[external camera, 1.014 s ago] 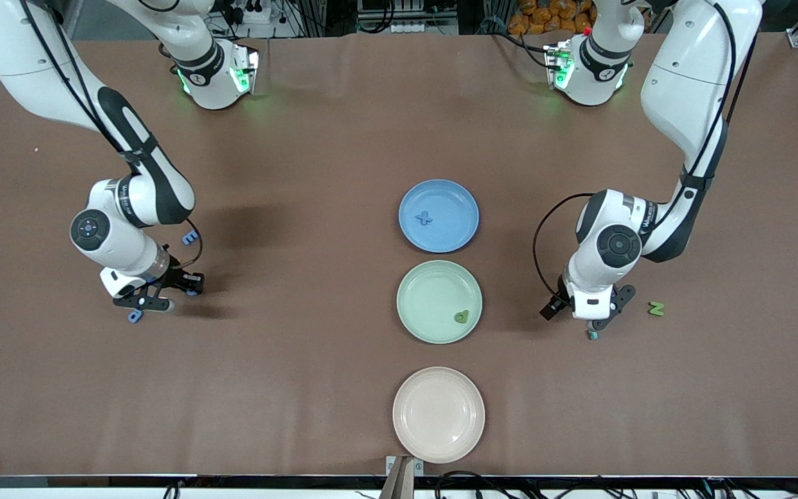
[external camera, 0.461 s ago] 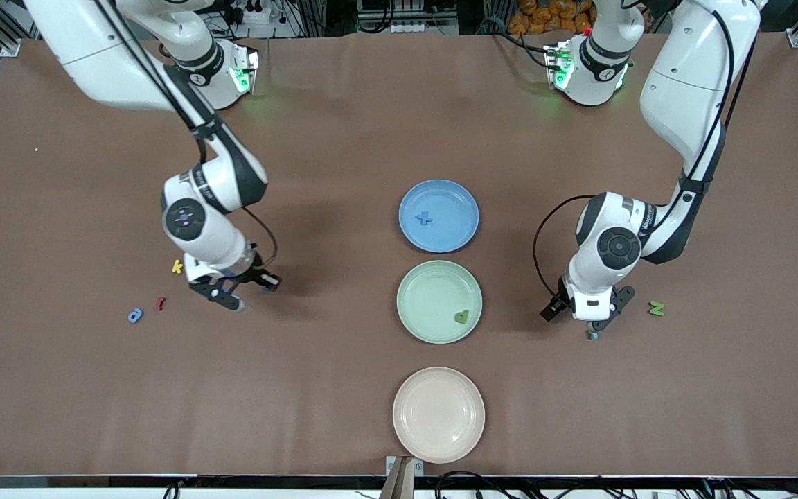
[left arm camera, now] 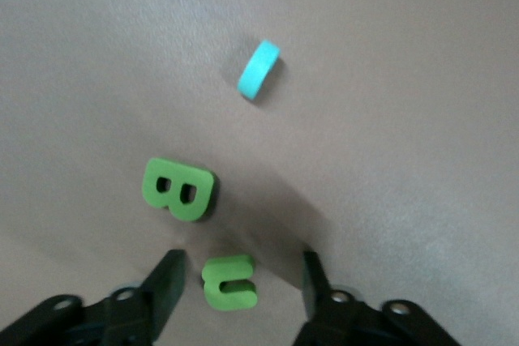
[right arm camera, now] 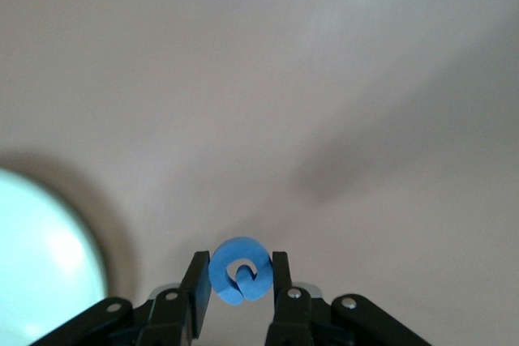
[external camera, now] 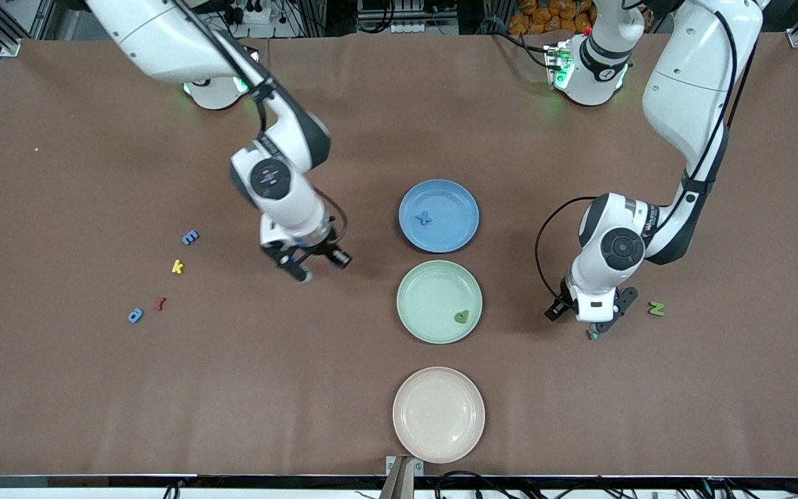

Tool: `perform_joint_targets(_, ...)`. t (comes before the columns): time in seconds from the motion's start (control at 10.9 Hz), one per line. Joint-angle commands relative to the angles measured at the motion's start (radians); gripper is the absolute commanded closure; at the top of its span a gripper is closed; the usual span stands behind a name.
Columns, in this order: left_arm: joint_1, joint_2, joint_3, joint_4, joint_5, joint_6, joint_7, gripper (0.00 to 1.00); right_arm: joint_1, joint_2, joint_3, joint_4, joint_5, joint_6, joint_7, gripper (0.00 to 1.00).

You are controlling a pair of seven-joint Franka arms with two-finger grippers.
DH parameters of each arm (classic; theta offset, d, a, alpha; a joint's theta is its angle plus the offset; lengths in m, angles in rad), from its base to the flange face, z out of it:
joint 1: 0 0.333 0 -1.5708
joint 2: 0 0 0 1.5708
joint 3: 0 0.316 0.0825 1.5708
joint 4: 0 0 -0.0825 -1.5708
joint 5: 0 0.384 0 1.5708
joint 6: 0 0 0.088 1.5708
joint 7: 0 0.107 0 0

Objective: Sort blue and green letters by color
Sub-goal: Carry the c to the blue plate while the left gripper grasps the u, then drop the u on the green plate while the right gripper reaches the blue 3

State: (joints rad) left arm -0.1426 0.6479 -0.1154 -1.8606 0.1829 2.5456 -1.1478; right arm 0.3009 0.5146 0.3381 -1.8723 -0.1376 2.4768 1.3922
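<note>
One blue letter (right arm camera: 238,271) in right gripper (right arm camera: 236,293).

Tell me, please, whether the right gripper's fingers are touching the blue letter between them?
Touching. In the right wrist view, the right gripper has both fingers pressed flat against the sides of the blue letter, with no gap showing, and it is carried above the table.

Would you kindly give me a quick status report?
Right gripper shut on blue letter, up beside blue plate. Left gripper open around green letter on table. Nothing obstructing.
</note>
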Motion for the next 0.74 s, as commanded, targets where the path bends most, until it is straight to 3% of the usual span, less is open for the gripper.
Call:
perform_joint_targets(0.0, 0.023, 0.002, -0.009, 0.001, 0.012, 0.005, 0.002, 1.0, 0.163, 0.08, -0.004, 0.141, -0.054, -0.059, 0.259, 1.0)
perform_joint_targets(0.28, 0.023, 0.002, -0.01, 0.006, 0.012, 0.005, -0.006, 1.0, 0.294, 0.169, -0.005, 0.243, -0.146, -0.059, 0.44, 0.98)
perform_joint_targets(0.37, 0.021, 0.002, -0.012, 0.008, 0.012, 0.005, -0.007, 1.0, 0.323, 0.176, -0.005, 0.245, -0.17, -0.061, 0.477, 0.84)
perform_joint_targets(0.46, 0.021, 0.001, -0.012, 0.008, 0.012, 0.005, -0.009, 1.0, 0.336, 0.176, -0.005, 0.243, -0.172, -0.065, 0.487, 0.39)
perform_joint_targets(0.55, 0.021, -0.004, -0.013, 0.009, 0.012, 0.005, -0.009, 1.0, 0.337, 0.176, -0.005, 0.243, -0.172, -0.1, 0.485, 0.11)
perform_joint_targets(0.64, 0.021, -0.005, -0.013, 0.015, 0.01, 0.005, -0.009, 1.0, 0.334, 0.173, -0.005, 0.243, -0.172, -0.122, 0.478, 0.0)
